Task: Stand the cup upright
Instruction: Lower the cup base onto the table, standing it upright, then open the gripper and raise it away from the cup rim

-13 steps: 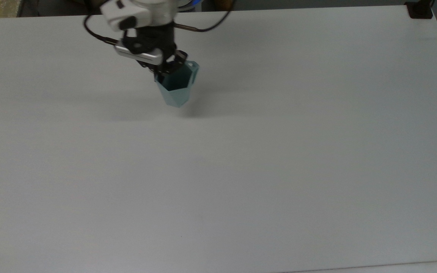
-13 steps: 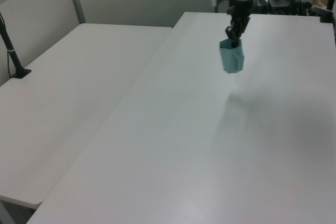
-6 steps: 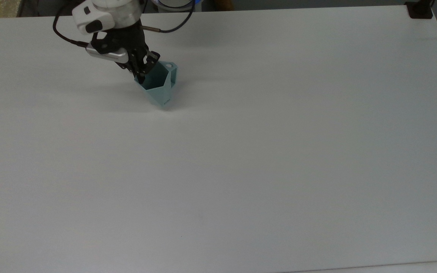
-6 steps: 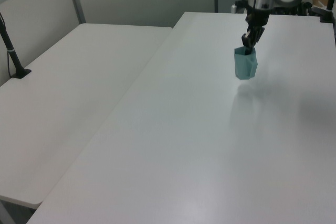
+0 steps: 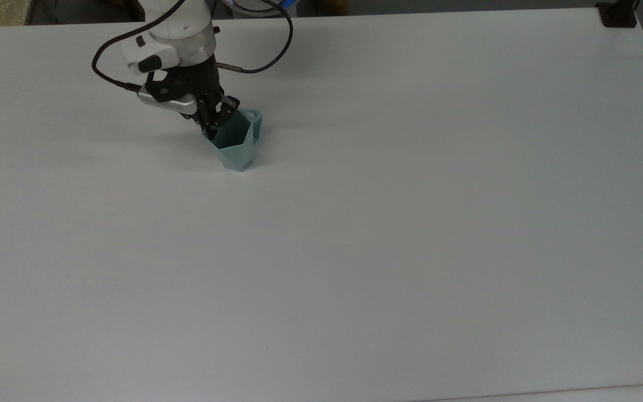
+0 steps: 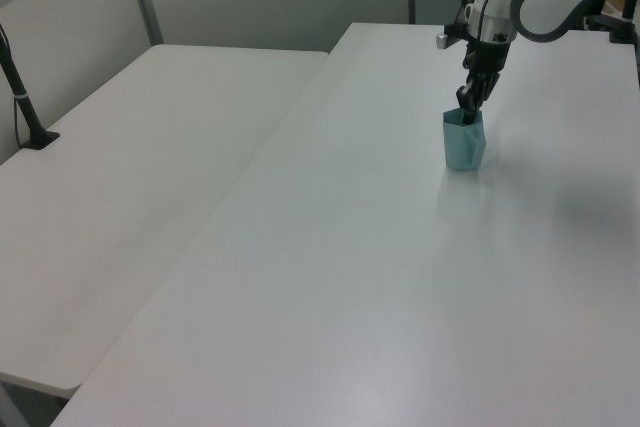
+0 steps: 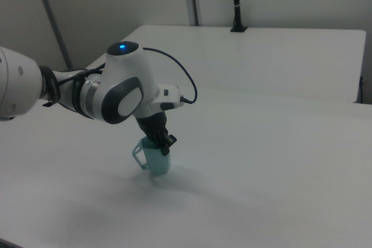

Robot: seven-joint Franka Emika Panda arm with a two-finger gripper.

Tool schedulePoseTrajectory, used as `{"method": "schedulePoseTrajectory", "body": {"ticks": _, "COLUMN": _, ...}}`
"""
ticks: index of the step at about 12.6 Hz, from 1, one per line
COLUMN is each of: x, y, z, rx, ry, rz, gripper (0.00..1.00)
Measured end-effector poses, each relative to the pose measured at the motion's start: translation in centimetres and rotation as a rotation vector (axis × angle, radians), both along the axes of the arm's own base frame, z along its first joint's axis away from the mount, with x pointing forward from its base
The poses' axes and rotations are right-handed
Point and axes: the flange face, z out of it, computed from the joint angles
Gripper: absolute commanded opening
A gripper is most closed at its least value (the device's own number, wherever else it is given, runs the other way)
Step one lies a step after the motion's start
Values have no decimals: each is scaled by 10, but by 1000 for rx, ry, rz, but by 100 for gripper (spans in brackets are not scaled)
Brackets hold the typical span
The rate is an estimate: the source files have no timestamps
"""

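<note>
The pale teal faceted cup [image 5: 236, 146] stands on its narrow base on the white table [image 5: 388, 234], its dark opening facing up. Its angular handle [image 5: 253, 116] points to the top view's right. My gripper [image 5: 213, 126] comes down from above and is shut on the cup's rim at the top view's left side, one finger inside the opening and one outside. The left view shows the cup [image 6: 465, 143] under the gripper [image 6: 468, 113]. In the right view, the cup [image 7: 156, 161] sits below the gripper [image 7: 162, 143], handle to the right view's left.
A black clamp [image 5: 617, 15] sits at the table's far right corner in the top view. A second white table [image 6: 140, 177] adjoins on the left view's left, with a black post [image 6: 25, 97] on it. The arm's cable [image 5: 265, 50] loops above the cup.
The arm carried the cup toward the top view's left and lowered it. The cup hung tilted above the table before; now its base rests on the surface, close to upright.
</note>
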Motion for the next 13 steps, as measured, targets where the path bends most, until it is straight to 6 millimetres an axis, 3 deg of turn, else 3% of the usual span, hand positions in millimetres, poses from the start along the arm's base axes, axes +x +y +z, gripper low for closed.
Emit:
{"method": "schedulePoseTrajectory", "body": {"ticks": 1, "x": 1, "y": 0, "z": 0, "rx": 0, "ry": -7, "rz": -1, "gripper": 14}}
{"method": "schedulePoseTrajectory", "body": {"ticks": 2, "x": 1, "y": 0, "z": 0, "rx": 0, "ry": -11, "rz": -1, "gripper": 47}}
{"method": "schedulePoseTrajectory", "body": {"ticks": 3, "x": 1, "y": 0, "z": 0, "rx": 0, "ry": -11, "rz": -4, "gripper": 90}}
{"method": "schedulePoseTrajectory", "body": {"ticks": 4, "x": 1, "y": 0, "z": 0, "rx": 1, "ry": -11, "rz": -9, "gripper": 100}}
{"method": "schedulePoseTrajectory", "body": {"ticks": 9, "x": 3, "y": 1, "z": 14, "rx": 2, "ry": 48, "rz": -8, "gripper": 100}}
{"method": "schedulePoseTrajectory", "body": {"ticks": 11, "x": 7, "y": 2, "z": 46, "rx": 7, "ry": 92, "rz": -2, "gripper": 100}}
{"method": "schedulePoseTrajectory", "body": {"ticks": 13, "x": 15, "y": 3, "z": 91, "rx": 13, "ry": 80, "rz": 3, "gripper": 100}}
